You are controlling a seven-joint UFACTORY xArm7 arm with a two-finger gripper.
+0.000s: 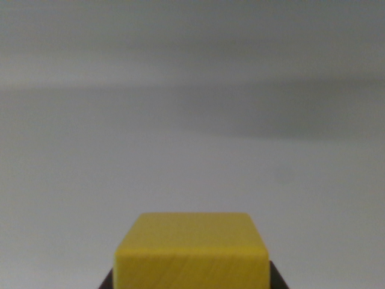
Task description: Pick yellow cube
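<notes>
**Mia:** Where is the yellow cube (191,253)?

**Ben:** It sits at 6 o'clock in the wrist view, right at the bottom edge. Its top face and front face both show. The front face has faint wood lines on it.

**Mia:** Does the gripper (191,278) have it?

**Ben:** It looks that way. A dark bit pokes out at each bottom corner of the cube, one at 7 o'clock and one at 5 o'clock. Those seem to be the gripper's fingers (107,283), pressed against the cube's two sides. So the jaws look closed just as wide as the cube, holding it. Only small bits of them show, though, so that is a best guess.

**Mia:** Which step is the robot on?

**Ben:** The grab seems done. Whether the cube is off the surface yet, nobody can tell from here.

**Mia:** What does the next move need?

**Ben:** A slow lift, straight up, with the squeeze kept firm so the smooth cube does not slip.

**Mia:** And the rest?

**Ben:** A plain pale grey surface (192,174) fills everything from 9 o'clock to 3 o'clock. A soft darker band crosses it up toward 12 o'clock. It is blurry, and nothing else shows.
</notes>
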